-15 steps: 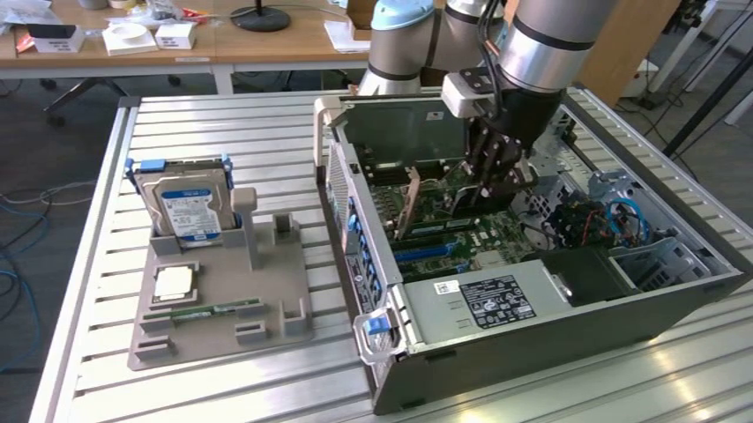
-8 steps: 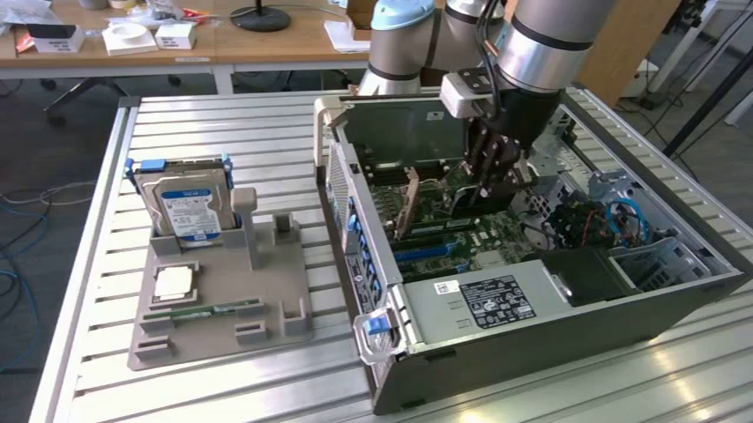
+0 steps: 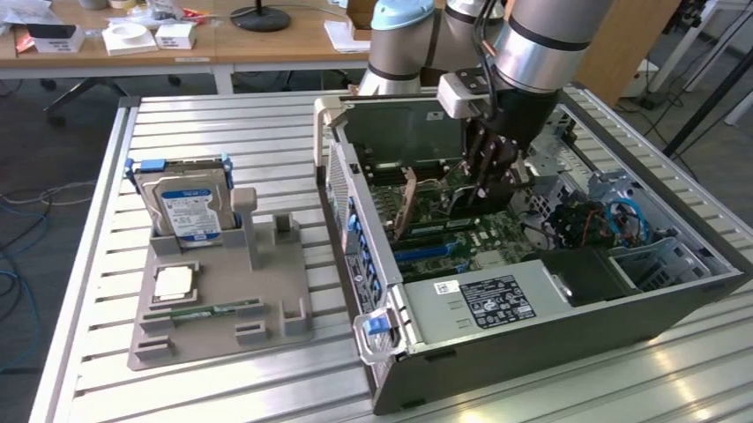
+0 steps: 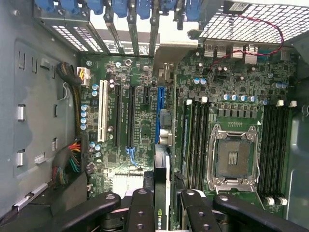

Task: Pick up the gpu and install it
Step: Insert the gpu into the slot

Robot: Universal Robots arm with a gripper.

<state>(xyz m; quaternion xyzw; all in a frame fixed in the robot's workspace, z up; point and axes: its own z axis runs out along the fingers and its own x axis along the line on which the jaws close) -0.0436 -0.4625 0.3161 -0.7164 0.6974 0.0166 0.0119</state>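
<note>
**Gpu held inside the open case**

The gpu [image 4: 162, 169] is gripped edge-on between the fingers [image 4: 141, 210], which are closed part-way on its two faces. A green logo is seen on the card right at the grip. In the exterior view the fingers [image 3: 495, 172] are lowered into the open case [image 3: 565, 330], and the gpu [image 3: 447, 204] is carried upright below them, over the motherboard [image 3: 495, 233].

From the wrist, the card is lined up with the blue slot [image 4: 160, 113] straight ahead of the fingers, its far end pointed at the rear bracket openings. Whether its edge is seated in the slot cannot be told. Black slots and a white slot [image 4: 102, 113] are found to one side of the fingers, and the bare CPU socket [image 4: 231, 159] with its memory slots to the other.

Well apart from the fingers, outside the case, a grey holder [image 3: 271, 291] is set on the bench [image 3: 106, 264]. A hard drive [image 3: 186, 207] is stood upright in it, and a RAM stick [image 3: 218, 310] is set on its long edge.
</note>
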